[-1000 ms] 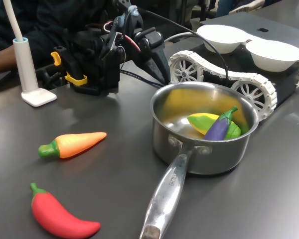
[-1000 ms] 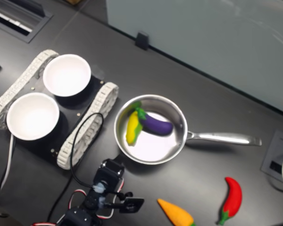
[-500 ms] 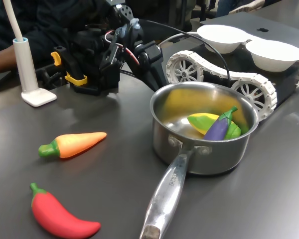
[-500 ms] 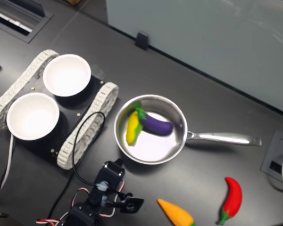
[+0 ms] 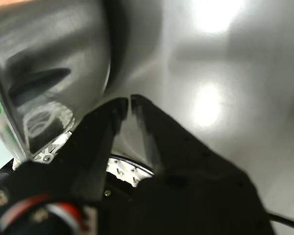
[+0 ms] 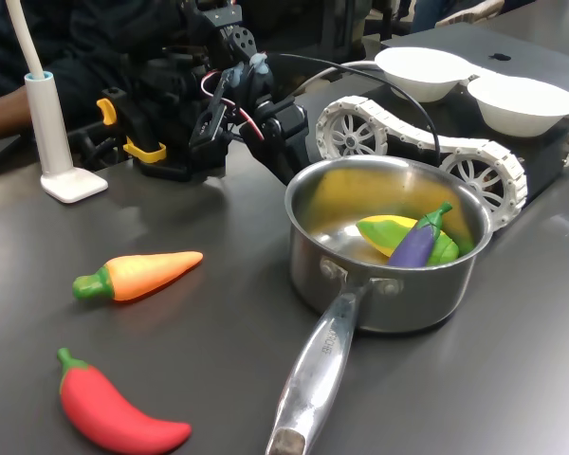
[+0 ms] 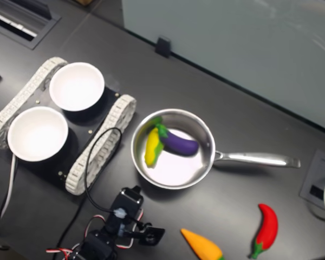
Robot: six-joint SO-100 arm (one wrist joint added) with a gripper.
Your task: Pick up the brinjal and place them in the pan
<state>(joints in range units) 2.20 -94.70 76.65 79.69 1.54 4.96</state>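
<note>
Inside the pan [image 7: 173, 187], near the middle, the brinjal [image 7: 179, 143] lies on its side touching a yellow and green toy corn [image 7: 151, 147]; the second exterior view looks straight down on both, while the first exterior view shows the brinjal [image 6: 417, 243] leaning on the corn [image 6: 391, 233] with its green stem cap pointing up toward the rim. Outside the pan [image 6: 384, 294], the gripper [image 6: 289, 163] is close to the steel wall in the first exterior view, holding nothing. Only the wrist view settles how its jaws stand: the two dark fingers [image 5: 152, 132] are pressed nearly together, a thin slit between the tips of the gripper [image 5: 127, 102], with the pan's curved outer wall [image 5: 54, 73] just beside them and the grey table [image 5: 225, 63] beyond. That camera shows only bits of vegetables at its left edge. In the first exterior view an orange carrot [image 6: 137, 275] and a red chilli [image 6: 114, 408] lie on the table well apart from the pan, toward the first exterior view's left, and a white lamp base [image 6: 62, 161] stands further back. Two white bowls [image 7: 76, 86] sit on a tracked white-wheeled platform [image 7: 100, 149], at the second exterior view's left of the pan.
</note>
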